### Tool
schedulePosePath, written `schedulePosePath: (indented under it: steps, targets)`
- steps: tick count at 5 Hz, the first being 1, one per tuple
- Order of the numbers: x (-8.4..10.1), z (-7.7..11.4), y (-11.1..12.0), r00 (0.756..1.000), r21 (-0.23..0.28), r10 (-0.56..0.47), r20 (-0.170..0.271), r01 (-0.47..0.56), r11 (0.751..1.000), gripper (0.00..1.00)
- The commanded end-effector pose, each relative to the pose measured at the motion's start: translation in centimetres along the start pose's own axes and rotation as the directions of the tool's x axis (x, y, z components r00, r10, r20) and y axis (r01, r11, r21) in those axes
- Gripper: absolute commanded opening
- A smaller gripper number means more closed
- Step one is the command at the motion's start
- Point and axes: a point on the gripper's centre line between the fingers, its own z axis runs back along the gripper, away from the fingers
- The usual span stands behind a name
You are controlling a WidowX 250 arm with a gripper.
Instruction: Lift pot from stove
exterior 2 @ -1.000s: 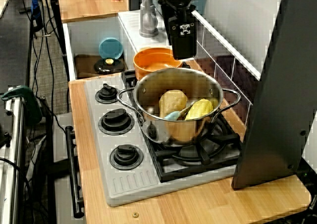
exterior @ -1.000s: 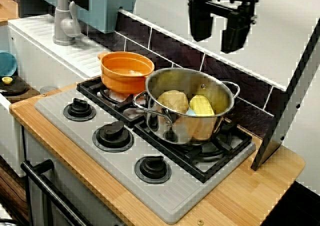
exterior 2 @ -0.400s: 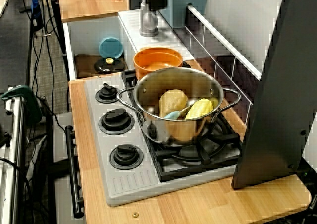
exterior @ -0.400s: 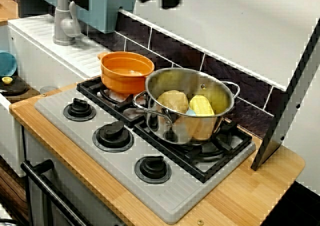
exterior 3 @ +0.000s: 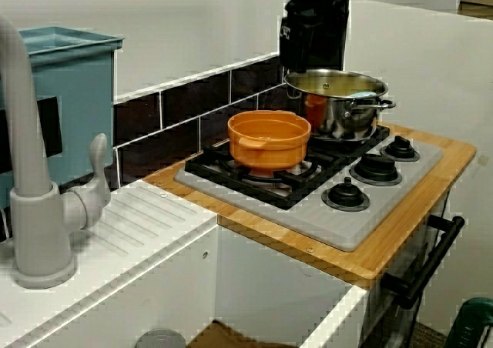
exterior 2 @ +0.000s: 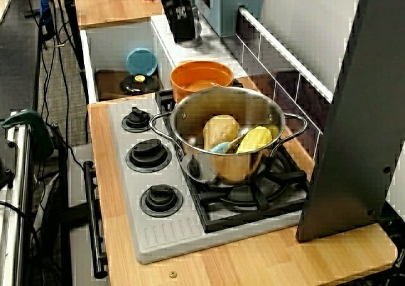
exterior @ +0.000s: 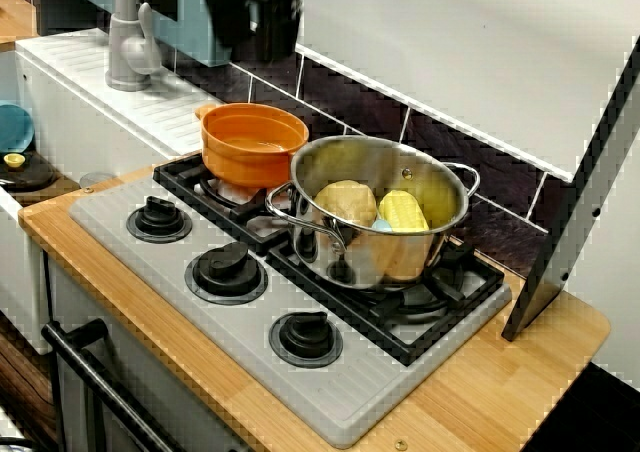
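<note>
The small orange pot (exterior: 253, 142) sits upright on the back-left grate of the grey stove (exterior: 330, 392), touching the larger steel pot (exterior: 380, 207). It also shows in the side view (exterior 2: 201, 78) and the sink-side view (exterior 3: 269, 138). My black gripper (exterior: 250, 47) hangs in the air above and behind the orange pot, well clear of it. Its fingers look apart and empty, though blurred. The gripper also shows in the side view (exterior 2: 180, 36) and the sink-side view (exterior 3: 312, 63), where it hides part of the wall behind the steel pot (exterior 3: 339, 102).
The steel pot holds yellow and tan toy food (exterior: 375, 207). A grey faucet (exterior: 128, 37) and a blue box (exterior: 200, 12) stand left of the stove, by a sink with a blue lid (exterior: 12, 127). A dark slanted panel (exterior: 580, 202) stands at the right. The tiled backsplash (exterior: 350, 97) runs behind.
The gripper has travelled left, from above the steel pot's back rim to above and behind the orange pot. Both pots stay still.
</note>
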Motion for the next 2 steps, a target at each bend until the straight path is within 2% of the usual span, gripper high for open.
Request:
schedulePosePath:
  steps: [1, 2]
  targets:
    - [-0.31, 0.76, 0.64, 0.989, 0.033, 0.136, 0.056, -0.138, 0.99, 1.0]
    - [-0.98, 1.47, 0.65, 0.966, 0.021, 0.259, -0.006, -0.259, 0.966, 1.0]
